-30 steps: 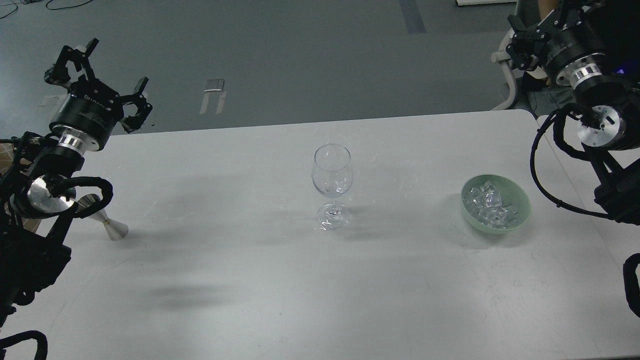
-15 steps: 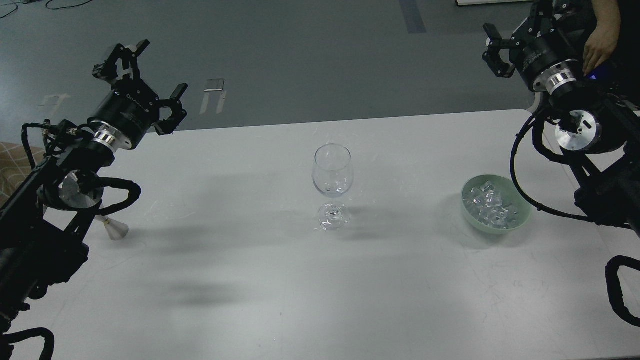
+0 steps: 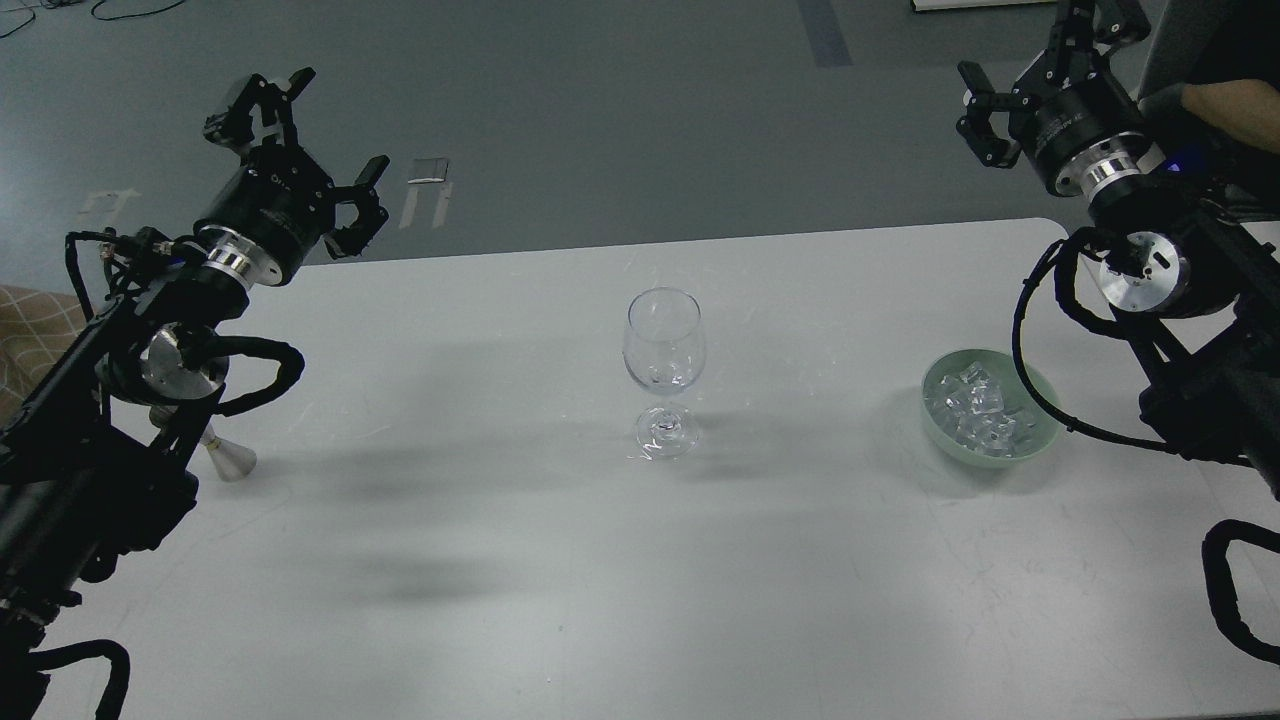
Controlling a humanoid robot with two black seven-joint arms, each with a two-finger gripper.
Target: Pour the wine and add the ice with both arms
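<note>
An empty clear wine glass (image 3: 664, 370) stands upright at the middle of the white table (image 3: 560, 560). Clear ice cubes (image 3: 976, 408) lie in a pale green bowl (image 3: 1040, 432) to its right. My left gripper (image 3: 300, 140) is open and empty, held high over the table's far left edge. My right gripper (image 3: 1040, 60) is open and empty, held high beyond the far right corner, well above the bowl. A small silver double-cone jigger (image 3: 226, 456) stands on the table at the left, partly hidden by my left arm. No wine bottle shows.
A person's arm (image 3: 1215, 100) reaches in at the top right behind my right arm. Grey floor lies beyond the table's far edge. Black cables loop off both arms near the table's sides.
Both arms have swung inward. The left gripper moved right, the right gripper moved left. The glass, bowl and jigger have not moved.
</note>
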